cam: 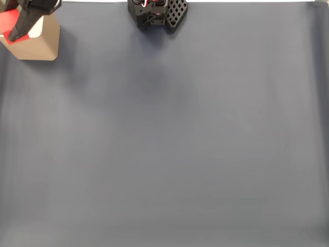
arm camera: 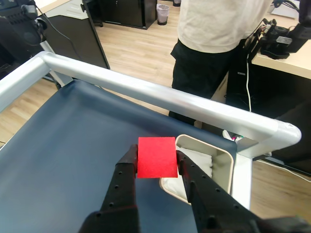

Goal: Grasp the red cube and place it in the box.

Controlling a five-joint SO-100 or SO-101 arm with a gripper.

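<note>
In the wrist view my gripper (arm camera: pixel 155 156) is shut on the red cube (arm camera: pixel 156 158), which sits between the two black fingers (arm camera: pixel 127 170). The cube hangs in the air just short of the box (arm camera: pixel 221 160), a tan open-topped box with white padding at the table's far corner. In the fixed view the box (cam: pixel 38 43) stands at the top left corner, with the red cube (cam: pixel 7 23) and the gripper (cam: pixel 15 28) over its left part. The cube partly overlaps the box's opening there.
The dark grey table mat (cam: pixel 169 144) stretches wide below and right of the box. The arm's black base (cam: pixel 157 13) sits at the top middle. A silver rail (arm camera: pixel 160 97) bounds the table, and a person (arm camera: pixel 218 43) stands just beyond it.
</note>
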